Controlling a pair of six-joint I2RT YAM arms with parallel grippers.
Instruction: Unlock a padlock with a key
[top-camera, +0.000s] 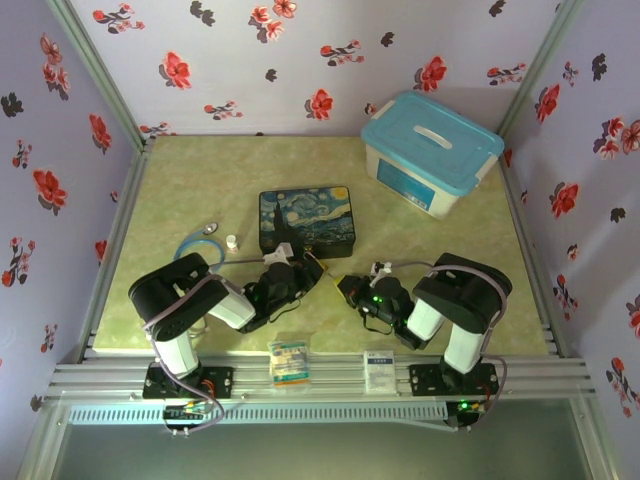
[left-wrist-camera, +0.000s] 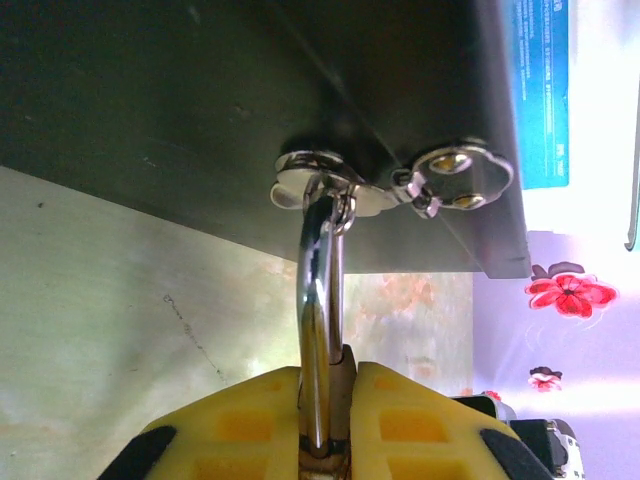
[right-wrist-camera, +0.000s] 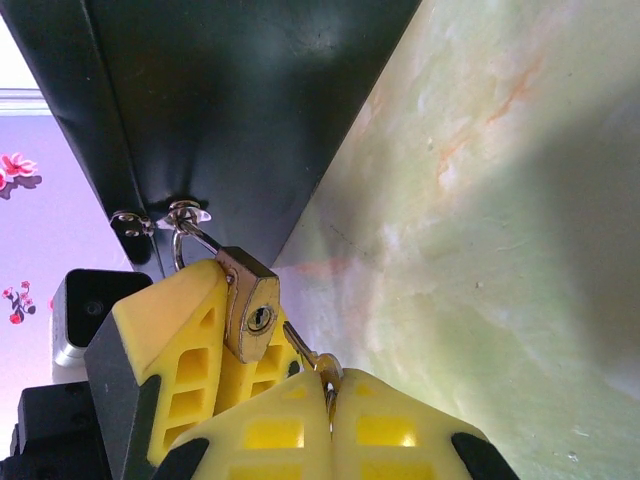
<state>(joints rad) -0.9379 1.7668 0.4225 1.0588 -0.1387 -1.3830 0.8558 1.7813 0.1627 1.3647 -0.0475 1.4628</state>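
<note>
The padlock (right-wrist-camera: 250, 305), hooked to the near side of the tin (top-camera: 306, 220), sits pinched in the left pincer (left-wrist-camera: 327, 400) while the right pincer (right-wrist-camera: 330, 395) clamps the key (right-wrist-camera: 305, 350) beside it.

The pale green marbled tabletop (top-camera: 200, 180) carries a Starry Night tin (top-camera: 305, 220) near its middle. A clear storage box with a blue lid (top-camera: 430, 150) sits at the far right. A small white cylinder (top-camera: 232, 242) lies just beside a light-blue loop (top-camera: 195, 248), left of the tin.
</note>
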